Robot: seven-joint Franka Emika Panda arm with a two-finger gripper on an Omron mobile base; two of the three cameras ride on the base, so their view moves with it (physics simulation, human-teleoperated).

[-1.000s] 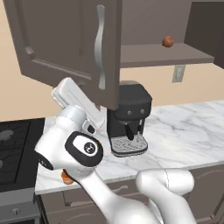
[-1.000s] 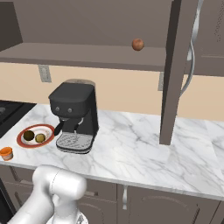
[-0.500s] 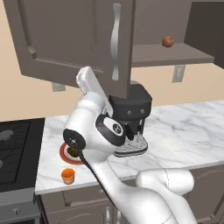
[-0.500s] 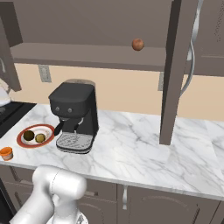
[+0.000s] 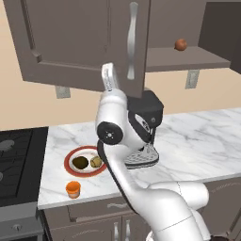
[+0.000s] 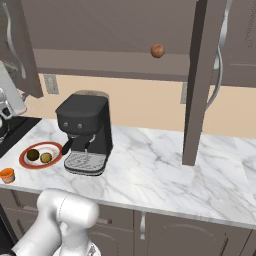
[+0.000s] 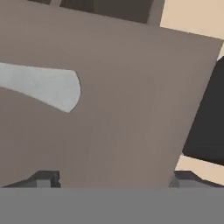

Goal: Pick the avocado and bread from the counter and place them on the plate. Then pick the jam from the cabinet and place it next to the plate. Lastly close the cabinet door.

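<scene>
Jam [image 5: 73,188] at counter's [image 5: 197,141] front edge, 7 o'clock just off plate [image 5: 69,157] holding avocado [image 5: 80,162] and bread [image 5: 96,162]; bare marble right of coffee machine [image 6: 86,132]; arm raised, gripper [image 7: 113,177] spread wide, empty, facing open cabinet [image 5: 70,42] door.

Red-rimmed plate [image 5: 70,160], orange jam [image 5: 73,188]

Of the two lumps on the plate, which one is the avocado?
The avocado is the darker brown-green lump on the stove side of the plate; the bread beside it is paler tan-yellow, nearer the coffee machine.
</scene>
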